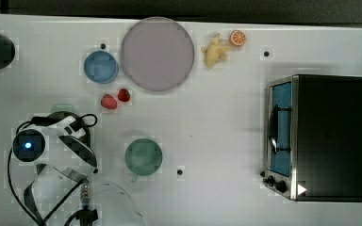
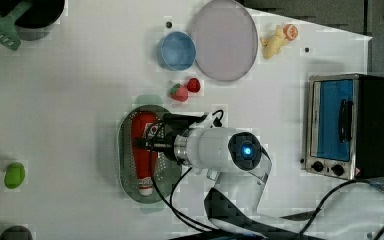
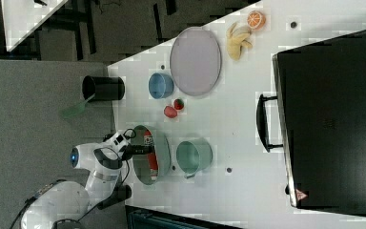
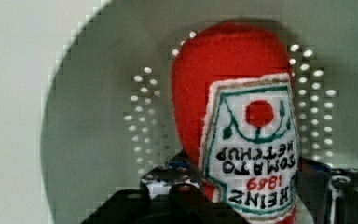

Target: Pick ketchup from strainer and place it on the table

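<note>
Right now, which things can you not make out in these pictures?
- Top view: the pale green perforated plastic strainer is mostly hidden under the white robot arm.
- Left view: the arm crosses the red soft ketchup bottle.
- Right view: the black toaster oven is cut by the frame's edge.

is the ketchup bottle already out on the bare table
No, the soft red ketchup bottle lies inside the pale green perforated oval strainer, in the left view.

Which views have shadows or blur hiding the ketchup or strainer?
Left view: ketchup in the strainer is evenly lit, the arm covering its middle. Wrist view: label is legible, the dark gripper in the foreground is soft. Top view: the arm hides the basket, a green edge peeking out.
</note>
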### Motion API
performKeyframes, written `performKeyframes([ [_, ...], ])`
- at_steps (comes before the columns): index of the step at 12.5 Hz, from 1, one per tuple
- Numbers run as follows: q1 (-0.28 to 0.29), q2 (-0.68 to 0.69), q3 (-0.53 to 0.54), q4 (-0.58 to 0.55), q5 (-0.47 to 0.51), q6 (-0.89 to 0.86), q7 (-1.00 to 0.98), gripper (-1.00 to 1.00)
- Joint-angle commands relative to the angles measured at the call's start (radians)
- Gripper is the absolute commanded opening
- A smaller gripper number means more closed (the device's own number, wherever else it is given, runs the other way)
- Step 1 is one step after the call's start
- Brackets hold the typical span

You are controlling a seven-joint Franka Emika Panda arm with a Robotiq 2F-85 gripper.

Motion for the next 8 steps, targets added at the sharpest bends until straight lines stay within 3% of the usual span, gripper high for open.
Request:
performKeyframes([
  [1, 0.003, -0.123, 0.053, 0.013, 0.049, -0.097, 0.049, 0.16],
  [4, -0.029, -0.264, 0.096, 0.052, 0.231, -0.192, 0.041, 0.16],
  [8, -0.083, -0.365, 0.082, 0.211, 0.368, -0.478, -0.039, 0.16],
])
